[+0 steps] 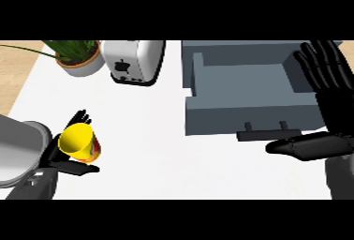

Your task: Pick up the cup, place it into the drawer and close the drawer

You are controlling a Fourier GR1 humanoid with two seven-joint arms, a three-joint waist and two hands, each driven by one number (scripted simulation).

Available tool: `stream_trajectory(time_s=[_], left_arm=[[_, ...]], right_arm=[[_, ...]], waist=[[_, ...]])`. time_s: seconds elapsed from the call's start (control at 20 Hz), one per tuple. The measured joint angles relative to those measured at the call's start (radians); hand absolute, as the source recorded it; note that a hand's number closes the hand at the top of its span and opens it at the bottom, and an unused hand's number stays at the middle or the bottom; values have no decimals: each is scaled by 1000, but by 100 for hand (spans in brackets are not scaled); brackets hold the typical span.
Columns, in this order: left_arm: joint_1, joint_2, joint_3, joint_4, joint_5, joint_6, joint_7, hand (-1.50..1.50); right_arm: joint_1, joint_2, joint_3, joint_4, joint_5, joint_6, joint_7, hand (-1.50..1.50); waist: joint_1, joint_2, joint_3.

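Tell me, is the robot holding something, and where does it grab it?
The left hand does not hold the yellow cup yet, fingers and thumb open around it. The open right hand holds nothing.

The left hand [69, 165] sits at the near left on the end of the grey left forearm [21, 150], which slants in from the left edge, and its black fingers and thumb are open on either side of the cup [77, 137]. Over at the right, the right hand [330, 103] stands flat, fingers straight and slightly fanned, pointing far, thumb jutting out to the left. The right forearm [339, 180] rises from the near edge beneath it.
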Motion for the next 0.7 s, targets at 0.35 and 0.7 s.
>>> stream_trajectory(time_s=[0.35,0.7], left_arm=[[-27,-37,-17,-13,9,-41,-12,150],[-15,-44,7,-61,12,93,-125,150]], right_arm=[[14,5,7,8,20,-2,-17,-150],[-12,-7,-7,15,13,-5,2,-150]], waist=[[4,-1,0],[9,-2,0]])
